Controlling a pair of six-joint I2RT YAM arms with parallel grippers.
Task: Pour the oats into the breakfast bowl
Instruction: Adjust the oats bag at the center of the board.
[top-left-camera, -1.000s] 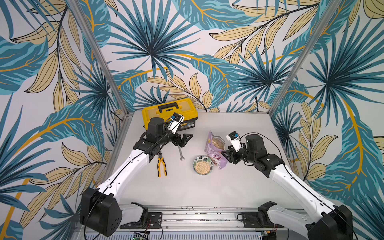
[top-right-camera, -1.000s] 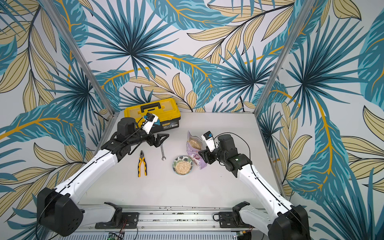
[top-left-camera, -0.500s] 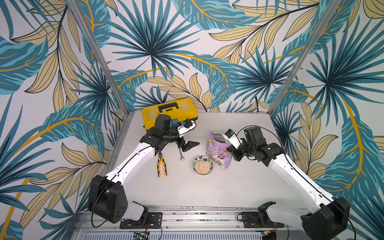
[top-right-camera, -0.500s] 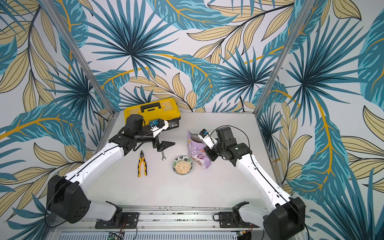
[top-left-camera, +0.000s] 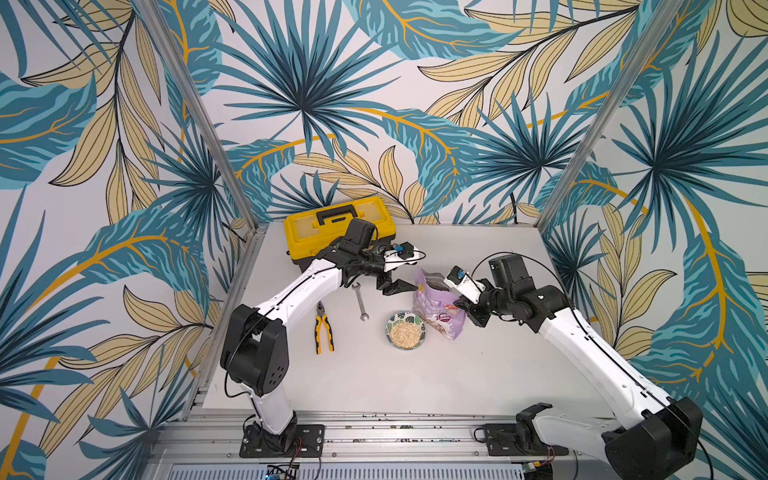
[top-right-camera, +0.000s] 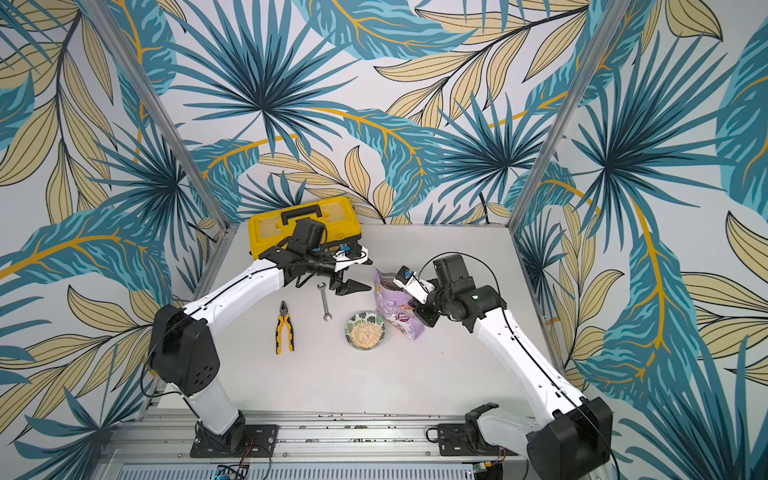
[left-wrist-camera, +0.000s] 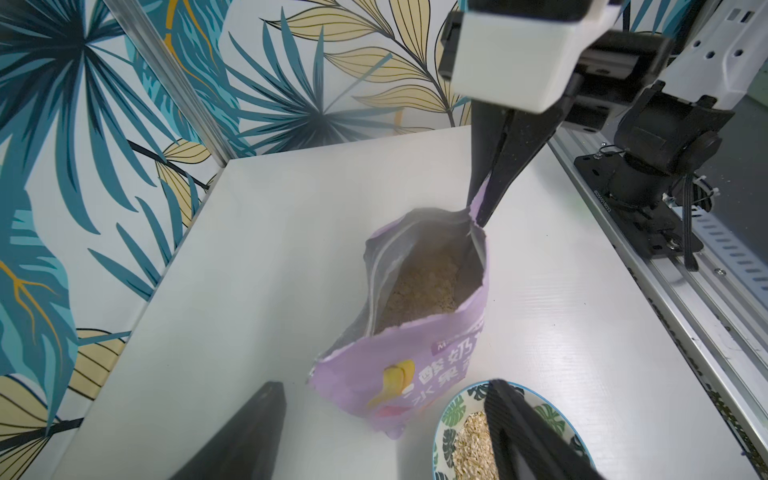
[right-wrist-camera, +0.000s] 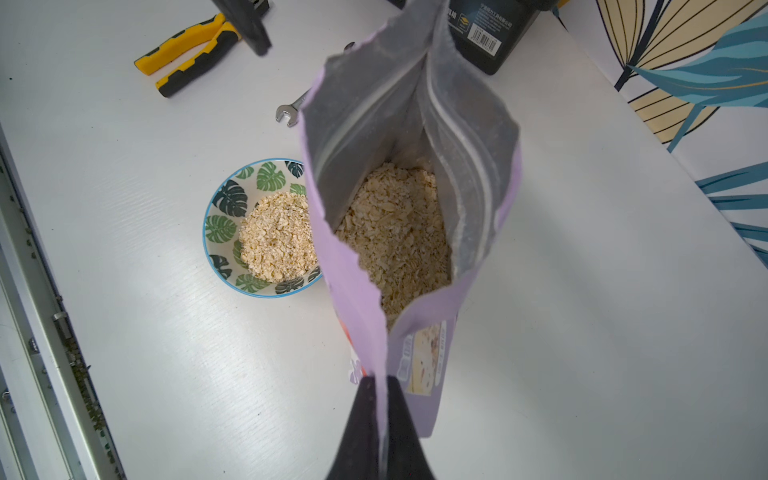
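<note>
The lilac pouch (top-left-camera: 434, 303) (top-right-camera: 392, 305) stands open-topped on the white table, with oats (right-wrist-camera: 395, 232) showing inside it. My right gripper (right-wrist-camera: 381, 382) (top-left-camera: 467, 307) is shut on the pouch's upper side seam. Just left of the pouch sits the leaf-print breakfast bowl (top-left-camera: 398, 320) (top-right-camera: 359, 319) (right-wrist-camera: 230, 203), holding a heap of oats (right-wrist-camera: 278, 235). Left of the pouch's top, my left gripper (top-left-camera: 395, 286) (left-wrist-camera: 386, 386) hovers open and touches nothing. Its fingers (left-wrist-camera: 253, 432) frame the pouch (left-wrist-camera: 399, 353) and the bowl (left-wrist-camera: 455, 411) from a distance.
A yellow toolbox (top-left-camera: 338, 230) stands at the back left, behind the left arm. A wrench (top-left-camera: 360, 301) and yellow-handled pliers (top-left-camera: 323, 328) lie left of the bowl. An aluminium rail (top-left-camera: 395, 432) runs along the table's front edge.
My right gripper has shut on the pouch's edge. The left gripper has swung from the toolbox toward the pouch, its jaws a little narrower.
</note>
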